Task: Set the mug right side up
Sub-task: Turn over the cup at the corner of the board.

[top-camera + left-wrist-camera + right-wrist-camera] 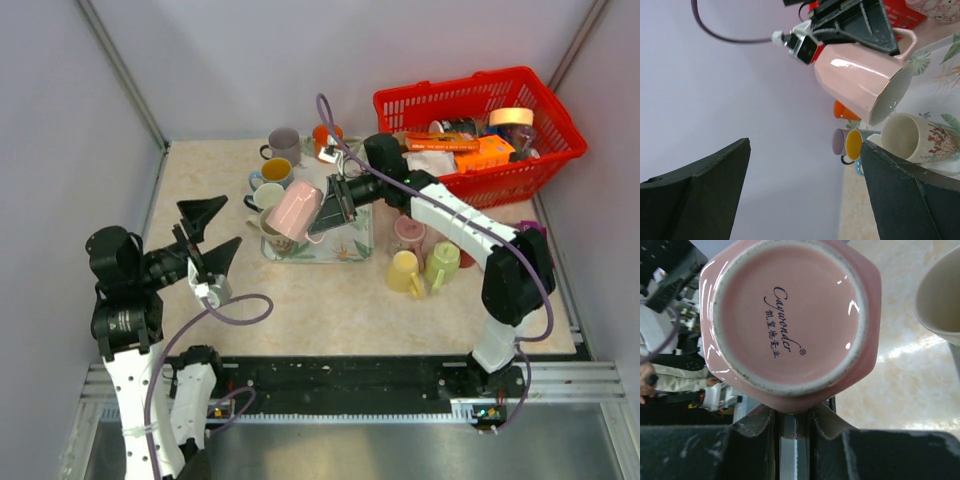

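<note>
The pink mug (pixel 293 210) hangs tilted in the air over the floral tray (pixel 345 253), its mouth turned toward the left arm and its base toward the right wrist camera (pixel 790 315). My right gripper (pixel 328 212) is shut on the mug's handle, which is pinched between the fingers (pixel 794 415). The left wrist view shows the mug (pixel 855 80) from the side with its white inside. My left gripper (pixel 212 232) is open and empty, well to the left of the tray, with its jaws wide apart (pixel 805 190).
A cream floral mug (pixel 268 225) stands on the tray under the pink one. Grey (pixel 284 145), blue-and-yellow (pixel 272 172) and orange (pixel 325 135) mugs stand behind. Yellow (pixel 404 272), green (pixel 441 265) and pink patterned (pixel 408 232) mugs stand right of the tray. A red basket (pixel 470 180) is at back right.
</note>
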